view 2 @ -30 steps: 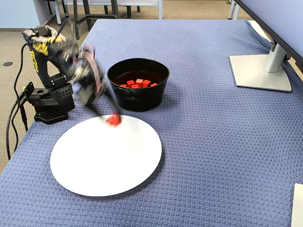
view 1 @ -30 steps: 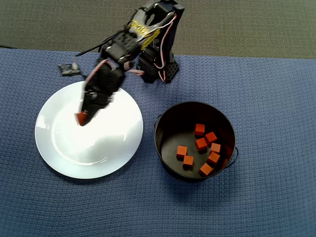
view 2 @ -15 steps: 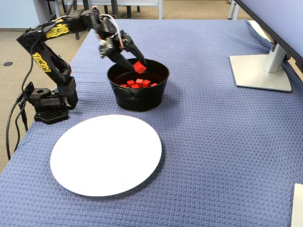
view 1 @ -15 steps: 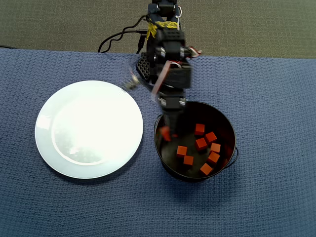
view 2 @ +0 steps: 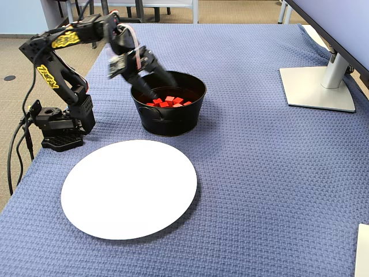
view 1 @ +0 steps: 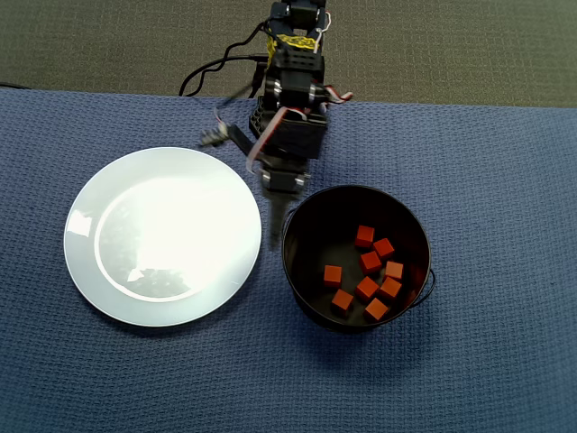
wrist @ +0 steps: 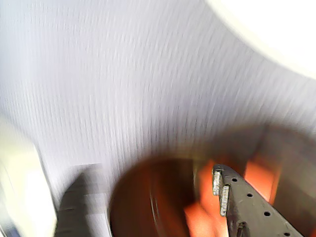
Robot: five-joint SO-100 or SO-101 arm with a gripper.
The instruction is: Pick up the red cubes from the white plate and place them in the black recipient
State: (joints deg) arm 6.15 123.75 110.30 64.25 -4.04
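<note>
Nine red cubes (view 1: 369, 275) counted in the overhead view, all lying loose on the floor of the black recipient (view 1: 305, 216). White plate (view 1: 162, 234) carries nothing in either the overhead or the fixed view.

Gripper (view 2: 163, 78) hangs over the bucket's near-arm rim in the fixed view. The cubes sit below and just beyond the fingertips; the plate is off to the side, well apart from the jaws. Nothing red shows between the jaws in the fixed view. Jaw state: cannot tell. The fixed view is motion-smeared at the fingers, the overhead view blurs them too, and the wrist view is blurred, showing only one perforated finger (wrist: 247, 207) above an orange smear of cubes inside the dark bucket.

Judgement: with the plate bare and nine cubes in the bucket, the transfer looks complete.

Handling note (estimate): cubes appear light, rigid, matte, so they should not slip much or deform. Best hold is across two opposite flat faces, jaws square to the cube, not on corners. Being small, a cube would tip or skate if nudged off-centre on the glossy plate.
</note>
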